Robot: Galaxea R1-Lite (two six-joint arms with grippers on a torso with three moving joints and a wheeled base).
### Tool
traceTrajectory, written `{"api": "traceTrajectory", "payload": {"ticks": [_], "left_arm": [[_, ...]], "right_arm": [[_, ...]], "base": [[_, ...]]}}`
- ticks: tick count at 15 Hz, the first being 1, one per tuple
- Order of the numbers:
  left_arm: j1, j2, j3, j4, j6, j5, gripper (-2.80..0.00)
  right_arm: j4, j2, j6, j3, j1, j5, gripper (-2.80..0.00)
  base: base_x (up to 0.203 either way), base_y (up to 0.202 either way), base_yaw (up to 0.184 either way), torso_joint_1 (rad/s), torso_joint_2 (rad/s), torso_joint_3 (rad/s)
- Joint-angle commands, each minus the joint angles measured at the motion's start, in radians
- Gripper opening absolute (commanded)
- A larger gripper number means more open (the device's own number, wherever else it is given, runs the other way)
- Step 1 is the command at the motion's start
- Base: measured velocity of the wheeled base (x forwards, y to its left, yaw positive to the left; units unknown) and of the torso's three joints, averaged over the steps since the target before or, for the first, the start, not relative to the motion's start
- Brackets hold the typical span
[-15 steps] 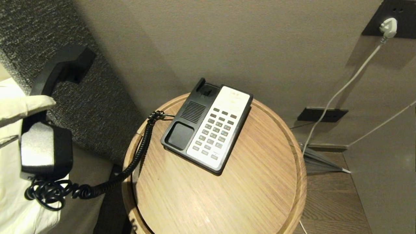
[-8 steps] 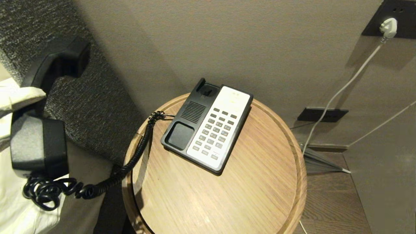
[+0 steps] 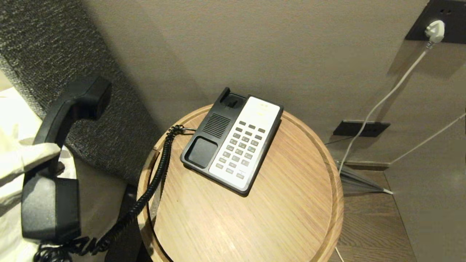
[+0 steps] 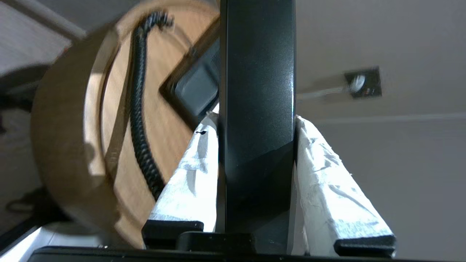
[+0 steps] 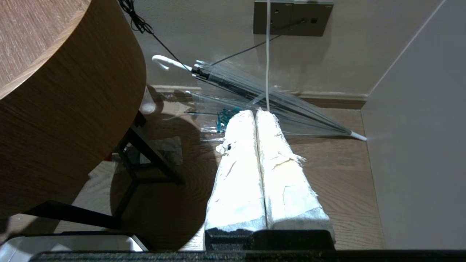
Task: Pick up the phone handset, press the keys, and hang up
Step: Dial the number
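At the near left edge of the head view we see the left gripper [image 3: 34,154], its white-wrapped fingers [image 4: 189,171] clamped on either side of the shaft of the handset [image 3: 54,160]. We find the handset held in the air, off the bench and to its left, standing roughly upright: its blocky lower end hangs nearest us, and its upper end tilts toward the grey upholstered panel [image 3: 54,43] behind. From the lower end we trace the coiled cord [image 3: 153,182], which loops below the handset, rises over the rim of the round wooden bench [image 3: 255,222] and reaches the left side of the base [image 3: 233,140].

We note that the base lies on the bench's far half, turned at an angle. Its black cradle is empty, with the speaker grille between the two recesses, and the white keypad panel lies on the right.

In the right wrist view we see the right gripper [image 5: 256,112] low beside the bench, over the wooden floor [image 5: 346,174], its wrapped fingers pressed together with nothing between them. Beyond it a clear umbrella [image 5: 255,91] lies along the foot of the wall.

Farthest, we see a white plug [image 3: 435,31] in a dark wall socket, its cable running down the wall.
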Motion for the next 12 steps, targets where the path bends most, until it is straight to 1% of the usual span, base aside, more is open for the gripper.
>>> {"api": "traceTrajectory", "payload": {"ticks": [1,6,9,11,12], "left_arm": [[0.005,-0.025,0.028,-0.027,-0.006,-0.016,-2.8],[0.005,-0.024,0.01,-0.029,-0.003,-0.018,-2.8],[0.006,-0.039,0.009,-0.026,0.001,-0.019,-2.8],[0.008,-0.048,0.013,-0.024,0.001,-0.021,-2.8],[0.007,-0.051,0.019,-0.024,0.001,-0.021,-2.8]], "right_arm": [[0.0,0.0,0.0,0.021,-0.001,0.0,-2.8],[0.0,0.0,-0.009,0.021,-0.001,0.008,-2.8],[-0.001,0.0,-0.008,0.02,0.0,-0.003,-2.8],[0.007,0.0,-0.005,-0.027,-0.001,-0.005,-2.8],[0.042,0.0,-0.002,-0.075,0.0,-0.004,-2.8]], "base": [[0.0,0.0,0.0,0.0,0.0,0.0],[0.0,0.0,0.0,0.0,0.0,0.0],[0.0,0.0,0.0,0.0,0.0,0.0],[0.0,0.0,0.0,0.0,0.0,0.0],[0.0,0.0,0.0,0.0,0.0,0.0]]}}
